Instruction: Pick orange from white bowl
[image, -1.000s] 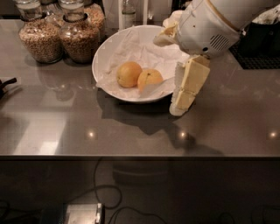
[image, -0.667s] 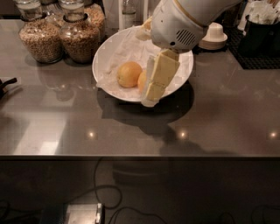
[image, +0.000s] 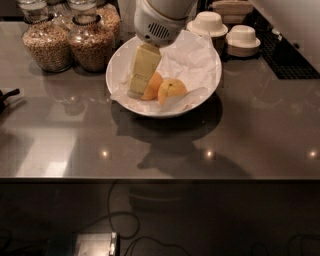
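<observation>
While claw (image: 136, 91) hung above white bowl (image: 114, 64), over deeper-orange fruit (image: 154, 84), paler orange (image: 172, 90) sat beside that, ungrabbed. Reach step, I reckon. Claw's opening: couldn't tell. Next move needs shift right, straddle orange.

Grain-filled glass jars (image: 47, 47) stand on the dark bench (image: 250, 130) left of the tool (image: 137, 91); inverted white cups (image: 208, 21) on saucers (image: 242, 44) stand right.

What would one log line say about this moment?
gripper: above white bowl, over darker fruit | orange: beside it on paper, not yet lifted
</observation>
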